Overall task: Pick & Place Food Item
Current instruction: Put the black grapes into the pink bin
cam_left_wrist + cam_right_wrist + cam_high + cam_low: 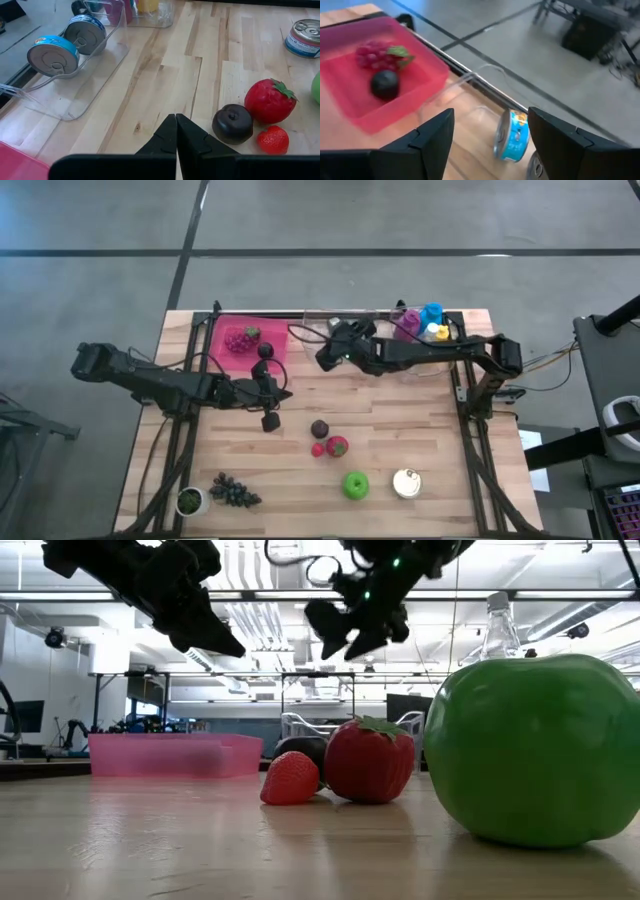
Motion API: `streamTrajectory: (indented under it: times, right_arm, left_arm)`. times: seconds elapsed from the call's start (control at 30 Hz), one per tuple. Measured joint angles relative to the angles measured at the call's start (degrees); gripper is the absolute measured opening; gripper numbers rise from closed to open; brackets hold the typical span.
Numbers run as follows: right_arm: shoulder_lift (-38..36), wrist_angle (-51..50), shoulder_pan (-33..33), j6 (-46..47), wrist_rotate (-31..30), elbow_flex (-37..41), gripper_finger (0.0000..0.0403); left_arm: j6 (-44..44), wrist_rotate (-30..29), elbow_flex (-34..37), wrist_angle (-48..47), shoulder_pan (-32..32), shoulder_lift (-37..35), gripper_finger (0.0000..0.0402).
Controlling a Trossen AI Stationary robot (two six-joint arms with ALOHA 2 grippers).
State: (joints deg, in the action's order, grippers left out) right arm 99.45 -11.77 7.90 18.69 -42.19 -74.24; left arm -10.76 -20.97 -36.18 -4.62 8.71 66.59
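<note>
A pink tray [225,328] at the table's far side holds red grapes [376,54] and a dark plum [385,83]. My right gripper [490,145] hangs open and empty above the clear tray [312,330] next to it, high over the table [345,640]. My left gripper [270,420] is shut on nothing, held above the table's middle left. Just beyond its fingertips [176,122] a second dark plum [232,123], a big strawberry [269,101] and a small strawberry [273,139] rest on the wood.
A green apple [355,485] and a tin can [406,483] sit near the front edge, dark grapes [235,492] and a small potted plant [190,501] at front left. Two cans [52,54] lie in the clear tray. Coloured containers [425,325] stand far right.
</note>
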Motion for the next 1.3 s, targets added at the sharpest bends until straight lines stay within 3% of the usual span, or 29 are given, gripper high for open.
streamTrajectory:
  times: [0.27,0.7,0.97,1.2,1.3]
  right_arm:
    - [-5.14,0.16,-5.67,-2.84,0.04,4.17,0.0237]
    - [-16.48,10.69,-15.51,-4.62,0.15,20.9,0.0237]
    - [-20.19,21.34,-19.99,-8.84,0.19,28.28,0.0237]
    - [-21.0,22.76,-20.43,-8.8,0.31,29.91,0.0237]
    - [-20.98,22.54,-20.43,-9.27,4.68,29.91,0.0237]
  left_arm:
    - [-0.17,0.02,0.0,0.1,0.02,0.0,0.0001]
    - [2.43,0.17,-1.2,-0.46,1.6,0.0,0.0001]
    - [0.59,-0.04,-8.52,-10.17,10.17,0.0,0.0001]
    - [-12.27,-0.5,-14.86,-21.56,18.97,2.73,0.0001]
    - [-17.69,-0.52,-16.78,-24.03,22.54,5.0,0.0001]
